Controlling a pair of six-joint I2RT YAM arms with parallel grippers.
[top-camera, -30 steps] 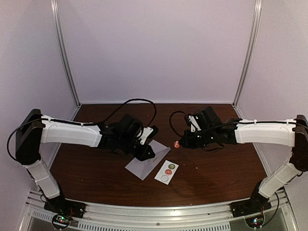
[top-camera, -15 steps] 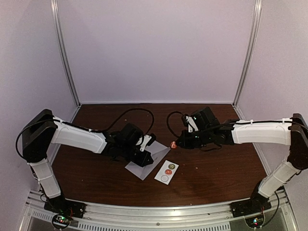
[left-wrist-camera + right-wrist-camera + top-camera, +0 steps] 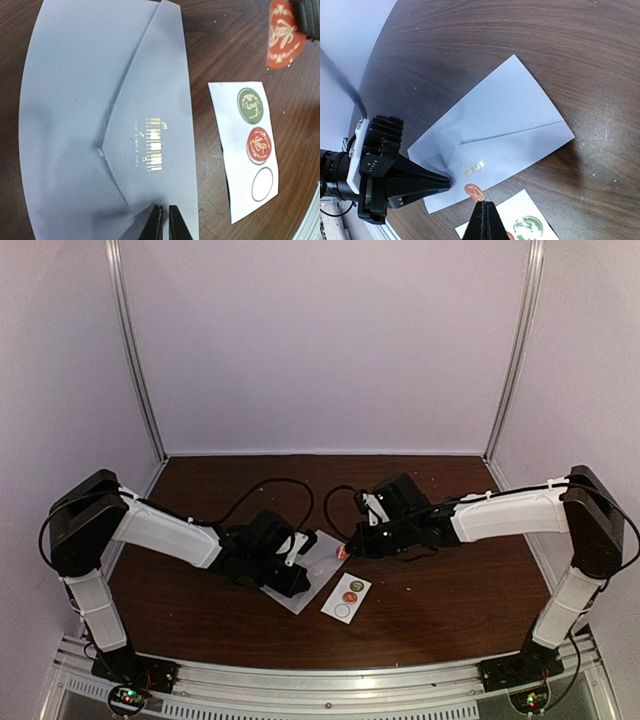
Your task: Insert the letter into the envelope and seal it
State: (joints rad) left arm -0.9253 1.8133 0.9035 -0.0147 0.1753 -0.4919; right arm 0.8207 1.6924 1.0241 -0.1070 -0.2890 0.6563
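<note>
Left gripper [image 3: 164, 226] closed, tips pressed on envelope [image 3: 75, 100], seemingly not pinched. Red sticker [image 3: 472, 190] gripped by right gripper [image 3: 484, 207]; to be laid flat across flap tip [image 3: 102, 150].

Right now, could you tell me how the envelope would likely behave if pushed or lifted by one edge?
The envelope looks thin and creased, so it would probably droop when lifted. Lying flat on the smooth wooden table, it would likely slide under a push. Its unstickered flap may lift.
</note>
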